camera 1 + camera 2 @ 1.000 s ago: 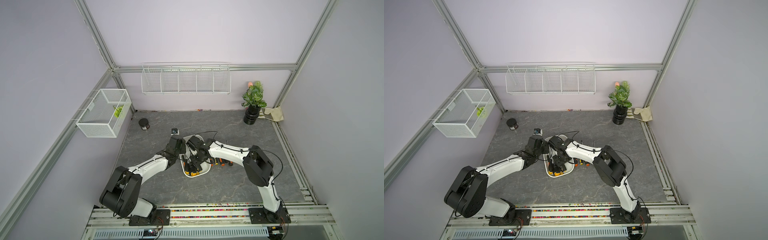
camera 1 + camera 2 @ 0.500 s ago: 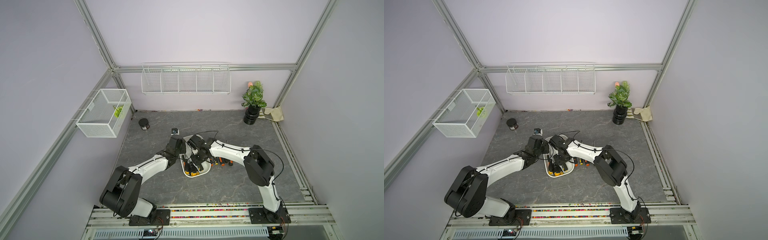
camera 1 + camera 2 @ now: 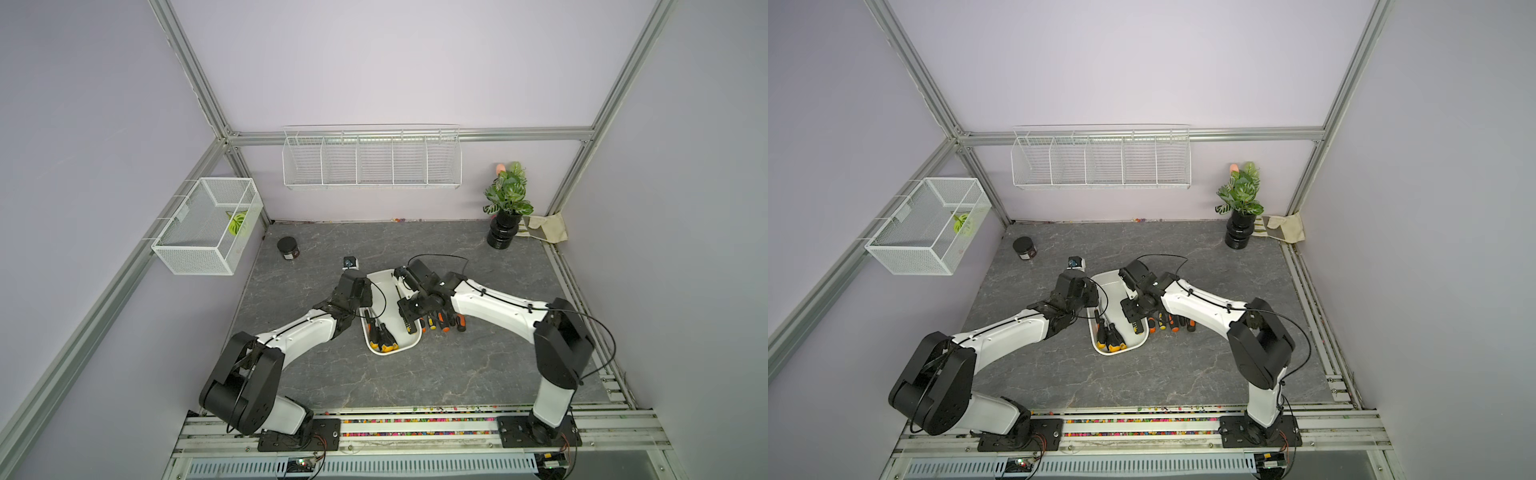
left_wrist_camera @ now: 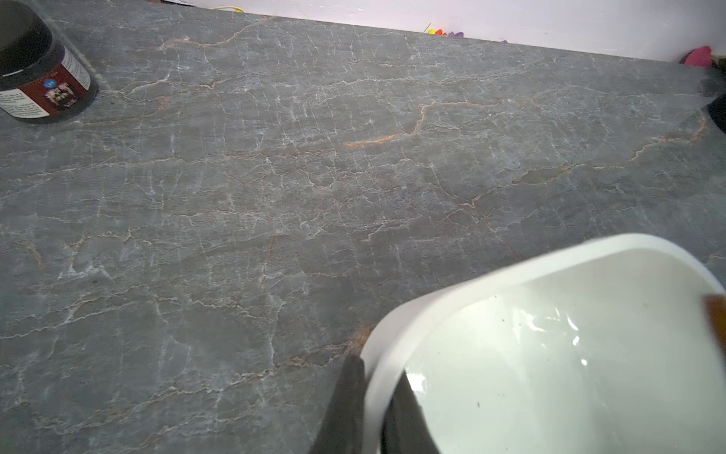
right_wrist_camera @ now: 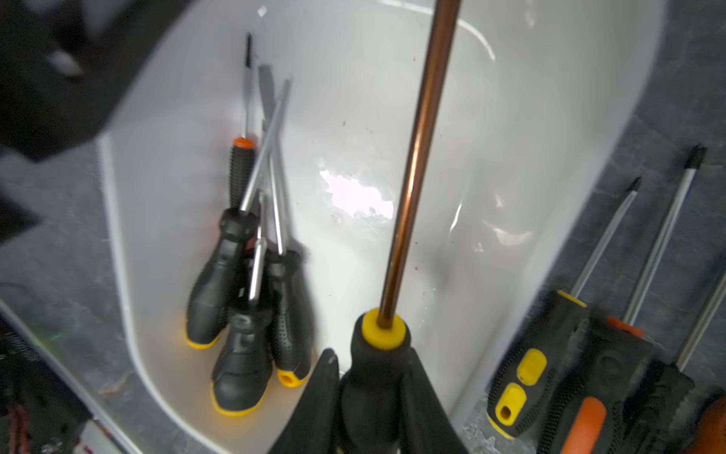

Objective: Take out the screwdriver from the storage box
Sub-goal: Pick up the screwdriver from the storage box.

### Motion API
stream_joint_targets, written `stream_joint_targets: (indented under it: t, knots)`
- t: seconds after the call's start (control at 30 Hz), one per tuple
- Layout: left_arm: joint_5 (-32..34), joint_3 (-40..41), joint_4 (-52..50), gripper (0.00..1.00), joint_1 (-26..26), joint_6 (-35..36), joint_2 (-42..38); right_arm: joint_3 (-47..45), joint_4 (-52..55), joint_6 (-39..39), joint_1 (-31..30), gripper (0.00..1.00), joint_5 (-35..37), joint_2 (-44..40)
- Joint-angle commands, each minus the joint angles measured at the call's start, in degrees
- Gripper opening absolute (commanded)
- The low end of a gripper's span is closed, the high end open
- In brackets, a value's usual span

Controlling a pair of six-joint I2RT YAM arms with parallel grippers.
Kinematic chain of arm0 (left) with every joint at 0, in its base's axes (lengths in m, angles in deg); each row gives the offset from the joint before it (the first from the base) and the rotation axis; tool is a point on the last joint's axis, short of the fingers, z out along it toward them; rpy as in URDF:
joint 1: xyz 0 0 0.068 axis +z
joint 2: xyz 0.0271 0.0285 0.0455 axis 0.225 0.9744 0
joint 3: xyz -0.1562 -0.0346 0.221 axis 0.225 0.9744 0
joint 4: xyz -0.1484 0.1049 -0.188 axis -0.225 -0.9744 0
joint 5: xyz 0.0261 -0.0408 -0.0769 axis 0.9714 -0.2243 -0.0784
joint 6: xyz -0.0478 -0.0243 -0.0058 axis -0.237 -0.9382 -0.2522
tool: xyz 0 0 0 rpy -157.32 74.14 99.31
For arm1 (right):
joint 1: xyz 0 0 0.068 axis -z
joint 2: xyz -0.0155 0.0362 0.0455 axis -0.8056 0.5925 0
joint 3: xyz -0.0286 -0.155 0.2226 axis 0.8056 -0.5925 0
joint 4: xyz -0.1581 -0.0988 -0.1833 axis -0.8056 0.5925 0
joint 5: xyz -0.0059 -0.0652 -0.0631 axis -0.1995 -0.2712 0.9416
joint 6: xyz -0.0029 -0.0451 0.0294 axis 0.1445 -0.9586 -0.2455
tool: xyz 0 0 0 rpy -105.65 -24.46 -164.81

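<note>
With right fingers (image 5: 316,408) clenched on the copper-shank screwdriver (image 5: 383,332) and left fingers (image 4: 345,405) pinching the storage box (image 4: 471,283) rim, I judged a slow straight lift best (shank clear of the wall).

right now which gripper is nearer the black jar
Left. The left gripper, jaws shut on the storage box rim, is on the box's side toward the black jar; the right gripper grips a screwdriver at the opposite side, farther off.
</note>
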Motion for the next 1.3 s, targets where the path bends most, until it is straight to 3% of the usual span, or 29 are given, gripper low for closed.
stream_joint_targets:
  t: [0.0, 0.33, 0.47, 0.6, 0.87, 1.27]
  knots:
    - [0.1, 0.4, 1.0, 0.0, -0.2, 0.3, -0.3, -4.7, -7.4, 4.3, 2.6, 0.0, -7.3, -4.8]
    - [0.1, 0.6, 0.9, 0.0, -0.2, 0.3, -0.4, -10.9, 0.2, -0.5, 11.3, 0.0, -4.0, -14.7]
    - [0.2, 0.7, 0.9, 0.0, -0.2, 0.3, -0.7, -12.2, 5.0, -3.7, 14.7, 0.0, 0.6, -15.7]
    - [0.0, 0.6, 0.9, 0.0, -0.1, 0.3, -0.3, -12.9, 7.3, -5.1, 17.8, 0.0, 4.6, -15.0]
    - [0.3, 0.7, 1.0, 0.0, -0.2, 0.5, -0.4, -16.4, 4.2, -6.4, 24.0, 0.0, 3.5, -12.0]
    - [0.0, 0.5, 0.9, 0.0, -0.2, 0.5, 0.2, -16.5, 1.3, -7.1, 27.4, 0.0, 2.6, -5.2]
